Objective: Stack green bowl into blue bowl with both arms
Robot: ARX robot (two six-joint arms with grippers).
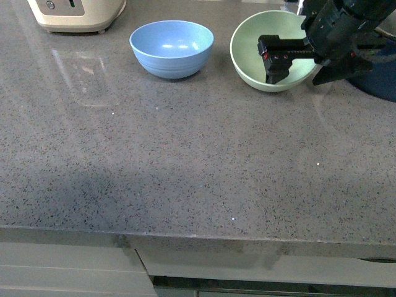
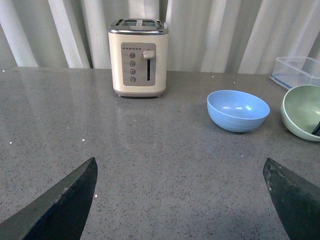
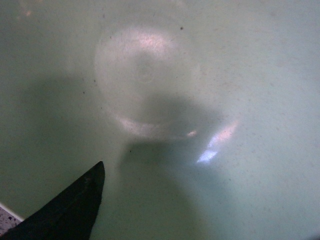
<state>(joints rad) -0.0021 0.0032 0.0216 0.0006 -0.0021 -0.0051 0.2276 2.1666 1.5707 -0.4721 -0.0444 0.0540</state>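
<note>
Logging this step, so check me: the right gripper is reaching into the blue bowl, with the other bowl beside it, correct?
Not quite. The right gripper is reaching into the green bowl, not the blue bowl, which sits empty beside it. The front view shows this.

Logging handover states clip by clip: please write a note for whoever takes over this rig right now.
Left gripper: open, empty, back from both bowls.
Right gripper: one finger inside the green bowl; clamped or not, cannot tell.
Blue bowl: empty, upright on the counter, beside the green one.
Done: nothing stacked yet.
To do: lift the green bowl and set it into the blue.
</note>
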